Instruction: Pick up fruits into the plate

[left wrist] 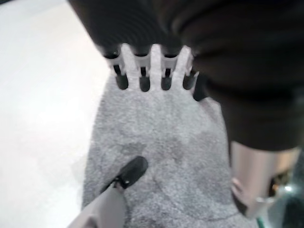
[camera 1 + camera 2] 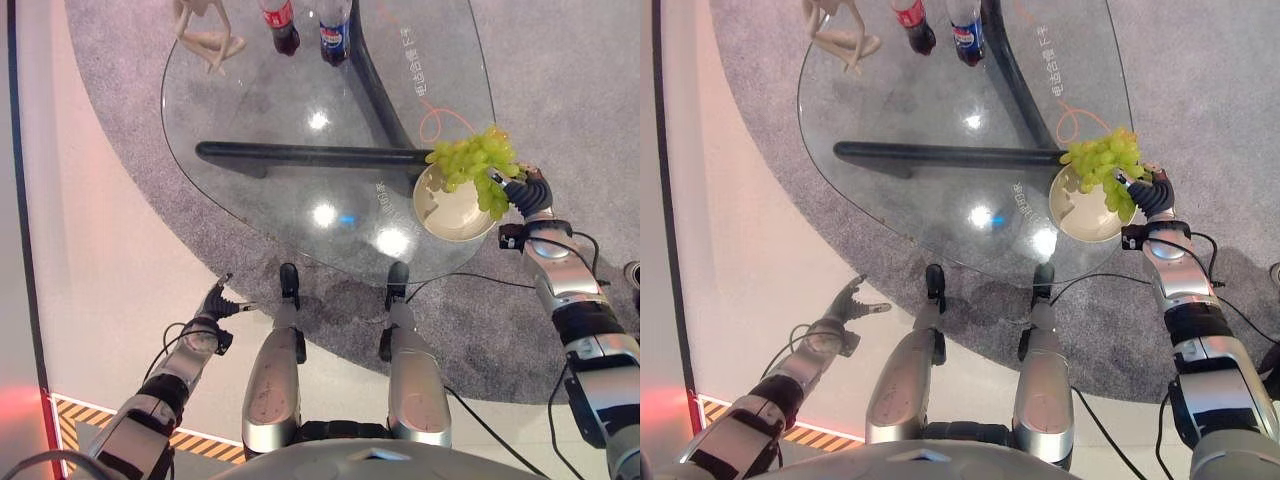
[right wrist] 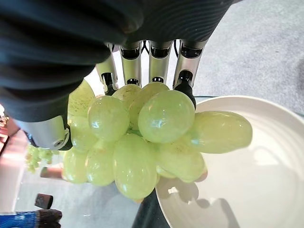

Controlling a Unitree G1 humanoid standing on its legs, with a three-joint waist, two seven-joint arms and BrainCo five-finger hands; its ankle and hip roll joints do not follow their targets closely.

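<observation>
A bunch of green grapes (image 2: 470, 162) hangs over the far rim of a cream plate (image 2: 445, 215) at the right edge of the glass table (image 2: 260, 100). My right hand (image 2: 522, 187) is shut on the bunch, fingers and thumb curled round the grapes (image 3: 142, 142) just above the plate (image 3: 256, 185). Down at the lower left, below the table's edge, my left hand (image 2: 217, 303) hangs open over the carpet, its fingers (image 1: 142, 80) straight and holding nothing.
Two cola bottles (image 2: 282, 24) and a pale wooden figure (image 2: 205, 35) stand at the table's far edge. A dark bar (image 2: 310, 153) runs beneath the glass. Grey carpet (image 2: 560, 80) surrounds the table; a striped hazard tape (image 2: 70, 425) marks the floor at lower left.
</observation>
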